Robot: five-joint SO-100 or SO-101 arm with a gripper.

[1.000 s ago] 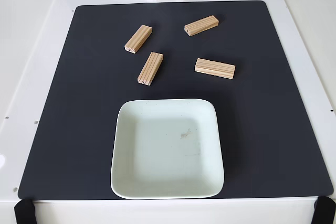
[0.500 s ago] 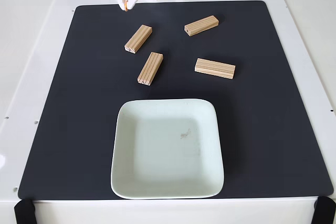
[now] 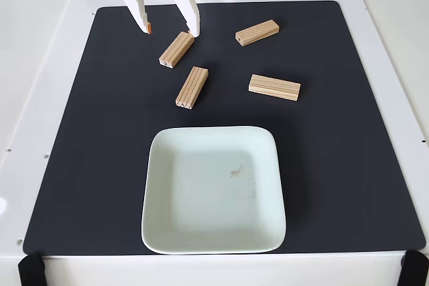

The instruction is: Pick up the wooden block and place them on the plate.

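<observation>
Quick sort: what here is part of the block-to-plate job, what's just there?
Job:
- upper-left block
- middle block
- upper-right block
- right block
- plate
- claw, open over the upper-left block

Just there:
- black mat
- white table
- black clips at the front corners

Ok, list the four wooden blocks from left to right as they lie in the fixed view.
Block under the pincer → grooved block nearest the plate → far angled block → flat block at right.
</observation>
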